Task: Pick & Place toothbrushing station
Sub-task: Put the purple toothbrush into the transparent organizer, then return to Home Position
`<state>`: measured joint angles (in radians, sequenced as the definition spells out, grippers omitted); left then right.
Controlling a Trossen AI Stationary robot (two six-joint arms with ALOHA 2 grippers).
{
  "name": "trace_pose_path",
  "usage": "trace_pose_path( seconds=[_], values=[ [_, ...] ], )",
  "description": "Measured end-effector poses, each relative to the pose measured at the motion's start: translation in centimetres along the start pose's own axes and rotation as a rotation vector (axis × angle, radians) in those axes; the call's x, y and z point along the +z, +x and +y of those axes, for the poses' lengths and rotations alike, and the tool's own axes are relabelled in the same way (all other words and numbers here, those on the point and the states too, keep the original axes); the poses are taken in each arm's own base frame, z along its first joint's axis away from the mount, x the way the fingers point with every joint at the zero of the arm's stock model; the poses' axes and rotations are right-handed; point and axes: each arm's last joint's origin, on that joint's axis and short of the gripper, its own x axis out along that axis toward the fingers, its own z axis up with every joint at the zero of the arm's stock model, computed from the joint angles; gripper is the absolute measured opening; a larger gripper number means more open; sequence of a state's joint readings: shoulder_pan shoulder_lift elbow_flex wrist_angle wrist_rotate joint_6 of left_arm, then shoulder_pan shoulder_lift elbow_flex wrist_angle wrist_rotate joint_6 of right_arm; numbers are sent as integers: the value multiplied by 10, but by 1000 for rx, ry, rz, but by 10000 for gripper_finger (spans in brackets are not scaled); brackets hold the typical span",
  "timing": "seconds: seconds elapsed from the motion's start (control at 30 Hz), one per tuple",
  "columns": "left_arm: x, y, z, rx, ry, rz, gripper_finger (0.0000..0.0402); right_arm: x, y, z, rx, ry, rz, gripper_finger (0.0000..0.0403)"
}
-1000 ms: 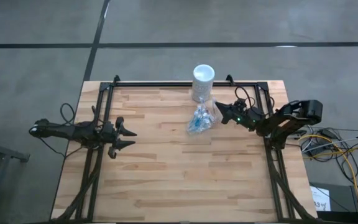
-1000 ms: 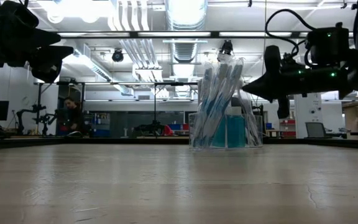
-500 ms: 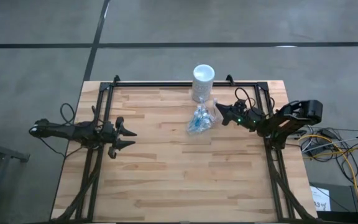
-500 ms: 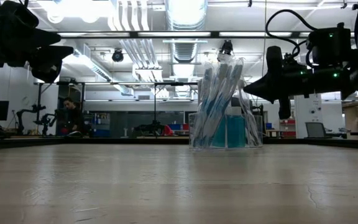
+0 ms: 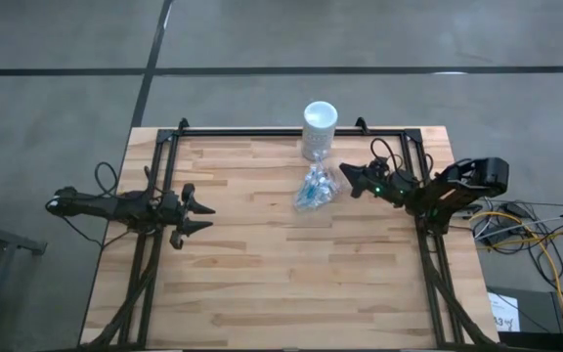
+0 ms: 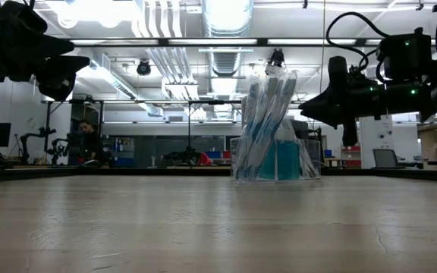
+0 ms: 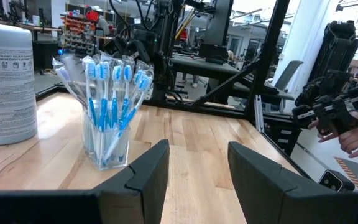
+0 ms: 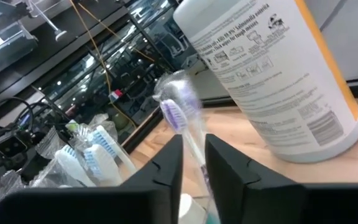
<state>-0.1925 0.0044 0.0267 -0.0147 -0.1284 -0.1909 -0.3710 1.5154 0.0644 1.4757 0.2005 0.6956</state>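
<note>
A small clear cup point(image 5: 313, 191) stands on its base on the wooden table, right of the middle. It holds several blue-and-white toothbrushes point(image 7: 110, 93) and something teal point(image 6: 287, 161). My right gripper point(image 5: 342, 181) hovers level just right of the cup's top, its fingers a narrow gap apart. In that gap runs the shaft of a wrapped toothbrush point(image 8: 176, 116), whose head sticks up past the fingers. My left gripper point(image 5: 206, 216) waits open and level at the table's left side, holding nothing. My right gripper point(image 8: 194, 163) has the wrapped toothbrush's shaft point(image 8: 194, 146) between its two fingers, below the brush head. The fingers come in level from the table's right and lie across the shaft. Whether they touch it I cannot tell.
A tall white wipes cylinder point(image 5: 320, 125) stands just behind the cup at the table's far edge, close to my right gripper. The near half of the table point(image 5: 281, 284) is bare wood. A person's hand point(image 7: 353, 134) shows beyond the table's near side.
</note>
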Motion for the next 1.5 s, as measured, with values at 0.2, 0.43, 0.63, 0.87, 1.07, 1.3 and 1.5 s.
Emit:
trace_pose_path(
  seconds=[0.2,0.43,0.63,0.87,1.07,1.3,1.5],
  values=[
    [0,0,0,1,0,0,170,-1,-5,-2,0,7,11,103],
    [0,0,0,1,0,0,170,8,-7,6,92,-59,-52,129],
    [0,0,0,1,0,0,170,20,-10,17,181,-123,-111,125],
    [0,0,0,0,0,0,170,33,-18,31,339,-160,-154,113],
    [0,0,0,0,0,0,170,41,-24,39,448,-177,-169,103],
    [0,0,0,0,0,0,170,45,-31,46,594,-211,-125,95],
    [0,0,0,0,0,0,170,51,-30,54,643,-245,-87,100]
  ],
)
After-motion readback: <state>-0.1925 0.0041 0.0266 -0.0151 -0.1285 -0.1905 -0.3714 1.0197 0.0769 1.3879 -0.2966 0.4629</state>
